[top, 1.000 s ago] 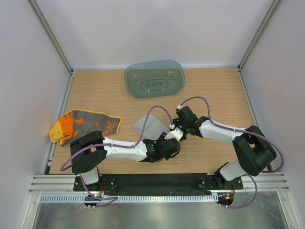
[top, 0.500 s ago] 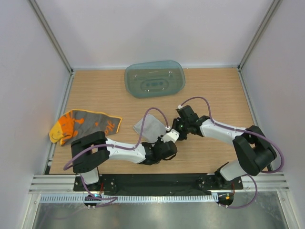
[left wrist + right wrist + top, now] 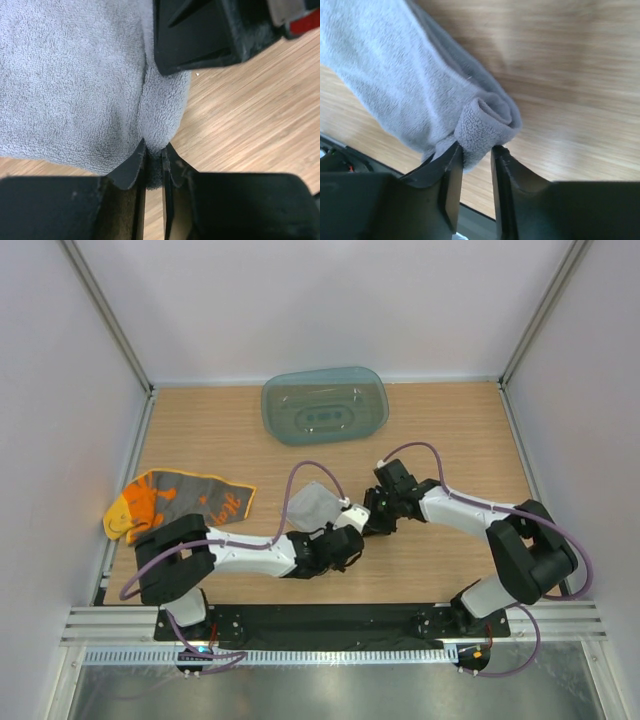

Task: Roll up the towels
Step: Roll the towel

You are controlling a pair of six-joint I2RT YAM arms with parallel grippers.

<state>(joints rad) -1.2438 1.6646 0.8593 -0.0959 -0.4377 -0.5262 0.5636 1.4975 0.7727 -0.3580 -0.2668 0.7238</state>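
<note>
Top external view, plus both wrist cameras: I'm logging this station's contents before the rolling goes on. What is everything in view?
grey towel: one, grey, mid-table, one end rolled
orange-print towel: one, dark grey with orange print and yellow-orange border, table's left edge
teal tray: one, translucent teal, far middle of table
table: one, light wood
left gripper: one, black, pinching the grey towel's edge
right gripper: one, black, at the grey towel's rolled end, grip unclear

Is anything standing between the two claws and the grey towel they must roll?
Nothing visible does. The left claw pinches a fold of the grey towel, and its rolled end sits at the fingertips of the right claw.
</note>
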